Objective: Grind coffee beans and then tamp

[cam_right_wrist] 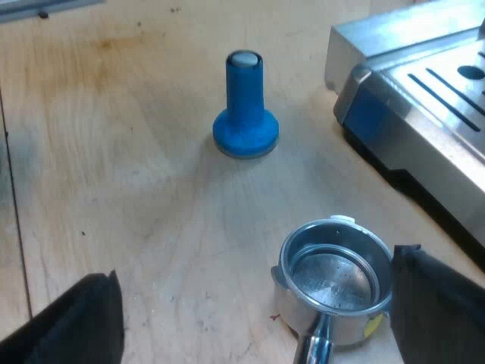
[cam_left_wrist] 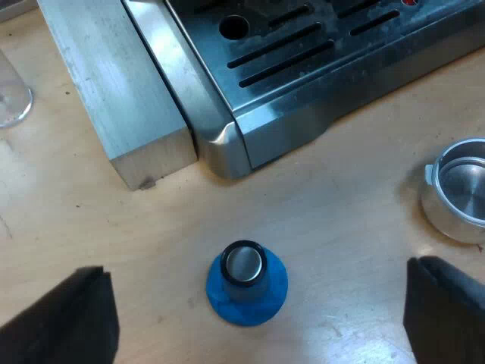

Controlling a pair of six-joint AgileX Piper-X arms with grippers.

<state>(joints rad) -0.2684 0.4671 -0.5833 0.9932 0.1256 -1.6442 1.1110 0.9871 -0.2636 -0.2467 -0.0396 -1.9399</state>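
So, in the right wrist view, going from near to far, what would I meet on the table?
Right tool, open → metal holder → blue tamper, standing upright. The espresso machine runs alongside both, so it has no clear place in the order.

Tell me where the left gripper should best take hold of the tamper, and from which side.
Probably grip the tamper by its narrow stem, coming from straight above. It stands upright on its wide base, stem pointing up, apart from the machine and the holder. The left gripper hangs open over it, straddling it.
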